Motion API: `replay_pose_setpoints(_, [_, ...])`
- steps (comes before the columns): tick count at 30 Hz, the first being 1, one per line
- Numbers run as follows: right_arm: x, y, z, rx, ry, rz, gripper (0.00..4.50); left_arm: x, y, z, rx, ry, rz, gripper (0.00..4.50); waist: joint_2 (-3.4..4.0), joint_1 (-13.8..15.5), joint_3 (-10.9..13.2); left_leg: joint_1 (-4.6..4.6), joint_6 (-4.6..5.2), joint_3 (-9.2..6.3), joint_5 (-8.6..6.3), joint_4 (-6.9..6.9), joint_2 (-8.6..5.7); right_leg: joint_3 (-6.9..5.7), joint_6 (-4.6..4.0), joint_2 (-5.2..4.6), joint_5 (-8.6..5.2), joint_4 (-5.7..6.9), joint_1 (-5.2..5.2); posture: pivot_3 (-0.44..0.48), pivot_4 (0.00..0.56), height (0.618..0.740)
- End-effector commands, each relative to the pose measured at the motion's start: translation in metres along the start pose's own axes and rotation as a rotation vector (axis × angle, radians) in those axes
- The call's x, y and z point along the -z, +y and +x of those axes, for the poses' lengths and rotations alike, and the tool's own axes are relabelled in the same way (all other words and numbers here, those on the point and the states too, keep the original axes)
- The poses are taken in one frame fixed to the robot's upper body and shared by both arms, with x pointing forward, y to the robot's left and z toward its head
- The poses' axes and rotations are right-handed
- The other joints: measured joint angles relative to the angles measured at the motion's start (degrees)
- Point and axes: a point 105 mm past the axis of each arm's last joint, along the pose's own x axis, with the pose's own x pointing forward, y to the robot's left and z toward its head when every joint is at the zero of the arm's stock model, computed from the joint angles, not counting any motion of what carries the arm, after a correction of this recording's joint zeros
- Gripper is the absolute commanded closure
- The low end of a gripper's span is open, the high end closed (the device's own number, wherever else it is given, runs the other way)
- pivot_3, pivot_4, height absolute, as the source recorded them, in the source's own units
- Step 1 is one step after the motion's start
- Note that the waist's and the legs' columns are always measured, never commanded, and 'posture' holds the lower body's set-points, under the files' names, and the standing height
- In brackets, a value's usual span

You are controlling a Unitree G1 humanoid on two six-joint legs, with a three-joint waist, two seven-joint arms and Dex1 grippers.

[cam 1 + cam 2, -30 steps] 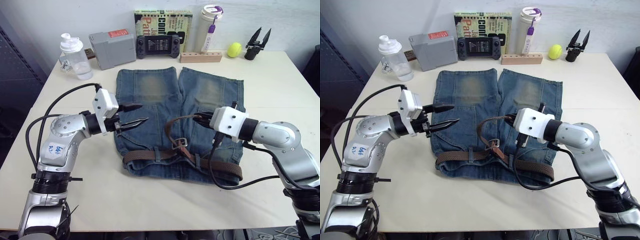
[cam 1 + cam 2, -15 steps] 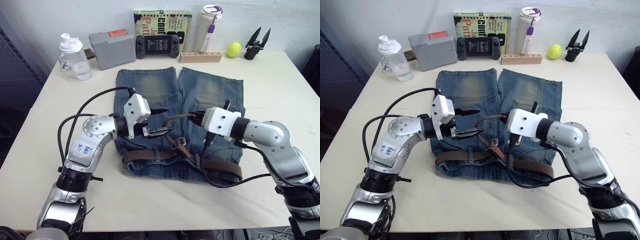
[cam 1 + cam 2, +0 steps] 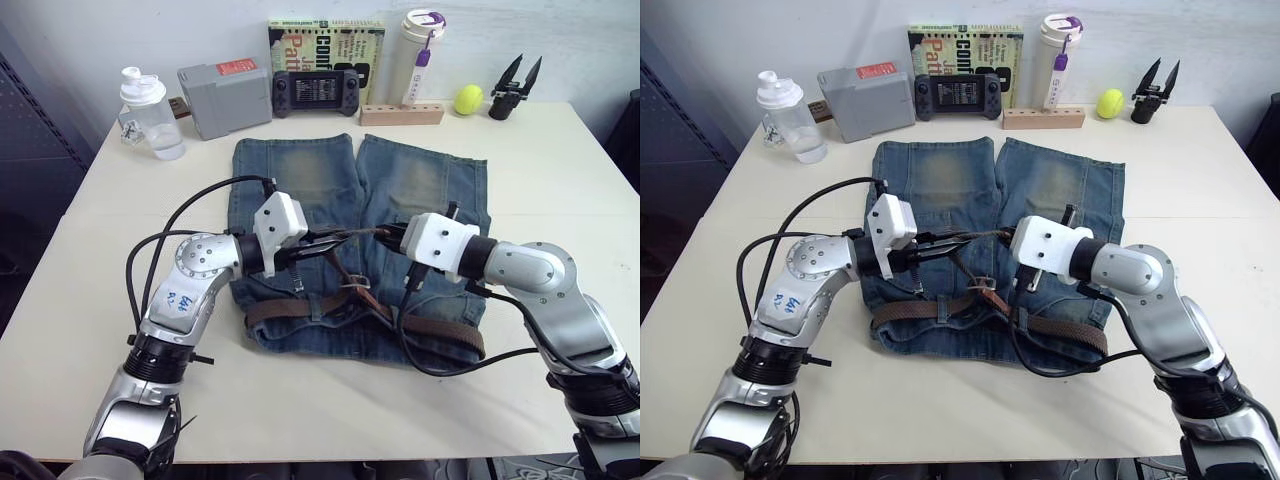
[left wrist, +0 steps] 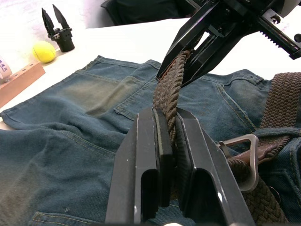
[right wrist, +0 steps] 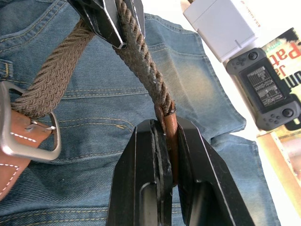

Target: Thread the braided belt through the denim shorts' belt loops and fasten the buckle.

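Left gripper (image 3: 322,243) now clamped on dark-brown braided belt (image 3: 345,236) beside right gripper (image 3: 388,238), which pinches leather tip; handover above faded blue denim shorts (image 3: 300,180), likely before feeding silver-grey buckle (image 3: 357,284).

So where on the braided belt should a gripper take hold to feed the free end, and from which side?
Grip the braided belt at its flat leather tip, where the right gripper is clamped, approaching end-on along the strap. The tip looks stiffer than the weave. The left gripper pinches the braid just behind it, holding that stretch lifted above the denim shorts, near the buckle.
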Motion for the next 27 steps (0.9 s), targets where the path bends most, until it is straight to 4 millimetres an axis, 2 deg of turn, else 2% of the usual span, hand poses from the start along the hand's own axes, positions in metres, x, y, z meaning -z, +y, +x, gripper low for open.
replay_pose_setpoints(1, [-0.015, -0.01, -0.006, 0.058, -0.046, 0.024, 4.5, -0.011, 0.001, 0.0, -0.039, -0.049, 0.034, 4.48, 0.0, 0.0, 0.0, 0.0, 0.0, 0.0, 0.0, 0.0, 0.0, 0.0, 0.0, 0.0, 0.0, 0.0, 0.0, 0.0, 0.15, 0.726])
replay_pose_setpoints(2, [-0.013, -0.014, -0.007, 0.089, -0.043, 0.052, 4.5, -0.01, 0.0, 0.001, -0.047, -0.054, 0.034, 4.48, 0.0, -0.01, 0.0, 0.0, 0.0, 0.0, 0.0, 0.0, 0.0, 0.0, 0.0, 0.0, 0.0, 0.0, 0.0, 0.0, 0.15, 0.726])
replay_pose_setpoints(3, [-0.012, -0.017, -0.009, 0.106, -0.038, 0.089, 3.58, -0.01, 0.0, 0.001, -0.057, -0.061, 0.033, 4.5, 0.0, -0.01, 0.0, 0.0, 0.0, 0.0, 0.0, 0.0, 0.0, 0.0, 0.0, 0.0, 0.0, 0.0, 0.0, 0.0, 0.15, 0.726])
replay_pose_setpoints(5, [-0.007, -0.021, -0.015, 0.13, -0.028, 0.159, 3.15, -0.011, -0.002, 0.002, -0.072, -0.085, 0.018, 4.5, 0.0, 0.0, 0.0, 0.0, 0.0, 0.0, 0.0, 0.0, 0.0, 0.0, 0.0, 0.0, 0.0, 0.0, 0.0, 0.0, 0.15, 0.726])
replay_pose_setpoints(9, [0.011, -0.029, -0.031, 0.186, 0.034, 0.296, 1.22, -0.015, -0.004, 0.0, -0.103, -0.142, 0.0, 4.5, 0.0, 0.14, 0.0, -0.01, 0.0, -0.02, 0.0, 0.0, -0.01, -0.01, 0.0, -0.02, 0.0, 0.0, 0.01, 0.0, 0.15, 0.726])
replay_pose_setpoints(10, [0.015, -0.026, -0.034, 0.178, 0.042, 0.354, 1.05, -0.016, -0.005, -0.001, -0.11, -0.156, -0.004, 4.5, 0.0, 0.12, 0.0, -0.01, 0.0, -0.02, 0.0, 0.01, -0.01, -0.01, 0.0, -0.02, 0.0, 0.0, 0.01, 0.0, 0.15, 0.726])
replay_pose_setpoints(12, [0.017, -0.021, -0.035, 0.17, 0.024, 0.477, 0.41, -0.017, -0.011, -0.003, -0.106, -0.182, -0.022, 4.5, 0.0, 0.07, 0.0, 0.0, 0.0, -0.01, 0.0, 0.0, 0.0, 0.0, 0.0, -0.02, 0.0, 0.01, 0.01, 0.0, 0.15, 0.726])
replay_pose_setpoints(15, [0.016, -0.015, -0.033, 0.158, -0.013, 0.637, 0.41, -0.017, -0.02, -0.005, -0.094, -0.198, -0.03, 4.5, 0.0, -0.06, 0.0, 0.01, 0.0, -0.01, 0.0, -0.02, 0.01, 0.02, 0.0, -0.02, 0.0, 0.02, -0.01, 0.0, 0.15, 0.726])
replay_pose_setpoints(17, [0.018, -0.013, -0.031, 0.151, -0.003, 0.672, 0.41, -0.018, -0.023, -0.005, -0.093, -0.204, -0.029, 4.5, 0.0, -0.07, 0.0, 0.02, 0.0, -0.02, 0.0, -0.02, 0.02, 0.02, 0.0, -0.01, 0.0, 0.03, -0.01, 0.0, 0.15, 0.726])
replay_pose_setpoints(18, [0.017, -0.009, -0.03, 0.134, -0.008, 0.698, 0.65, -0.02, -0.024, -0.005, -0.093, -0.213, -0.031, 4.5, 0.01, -0.07, 0.0, 0.02, 0.0, -0.02, 0.0, -0.02, 0.01, 0.02, -0.01, -0.01, 0.0, 0.03, -0.01, 0.0, 0.15, 0.726])
replay_pose_setpoints(19, [0.015, -0.005, -0.028, 0.106, -0.021, 0.72, 1.06, -0.022, -0.025, -0.005, -0.091, -0.219, -0.03, 4.5, 0.0, 0.01, 0.0, 0.01, 0.0, 0.0, 0.0, -0.01, 0.0, 0.04, -0.01, -0.02, 0.0, 0.03, -0.01, 0.0, 0.15, 0.726])
replay_pose_setpoints(20, [0.012, -0.002, -0.027, 0.086, -0.031, 0.737, 1.2, -0.023, -0.026, -0.004, -0.09, -0.222, -0.029, 4.5, 0.0, 0.19, 0.0, 0.01, 0.0, -0.01, 0.0, -0.01, 0.0, 0.03, -0.01, -0.02, 0.0, 0.03, 0.0, 0.0, 0.15, 0.726])
replay_pose_setpoints(23, [0.002, 0.021, -0.019, -0.022, -0.053, 0.816, 2.58, -0.023, -0.028, -0.005, -0.094, -0.223, -0.026, 4.5, 0.0, 0.05, 0.0, 0.01, 0.0, -0.04, 0.0, 0.0, -0.04, 0.02, 0.0, -0.06, 0.0, 0.02, 0.01, 0.0, 0.15, 0.726])
replay_pose_setpoints(24, [0.001, 0.029, -0.016, -0.047, -0.047, 0.83, 3.27, -0.023, -0.028, -0.006, -0.095, -0.22, -0.024, 4.5, 0.01, 0.02, 0.0, 0.01, 0.0, -0.04, 0.0, -0.02, -0.02, 0.02, -0.01, -0.04, 0.0, 0.02, 0.0, 0.0, 0.15, 0.726])
replay_pose_setpoints(26, [-0.002, 0.038, -0.011, -0.082, -0.043, 0.842, 4.14, -0.023, -0.028, -0.006, -0.098, -0.214, -0.018, 4.5, 0.01, 0.01, 0.0, 0.02, 0.0, -0.04, 0.0, -0.02, -0.01, 0.02, -0.01, -0.03, 0.0, 0.02, 0.0, 0.0, 0.15, 0.726])
replay_pose_setpoints(27, [-0.004, 0.044, -0.008, -0.102, -0.038, 0.854, 4.43, -0.023, -0.028, -0.007, -0.099, -0.213, -0.016, 4.5, 0.01, -0.01, 0.0, 0.02, 0.0, -0.03, 0.0, -0.01, -0.02, 0.02, -0.01, -0.03, 0.0, 0.03, 0.0, 0.0, 0.15, 0.726])
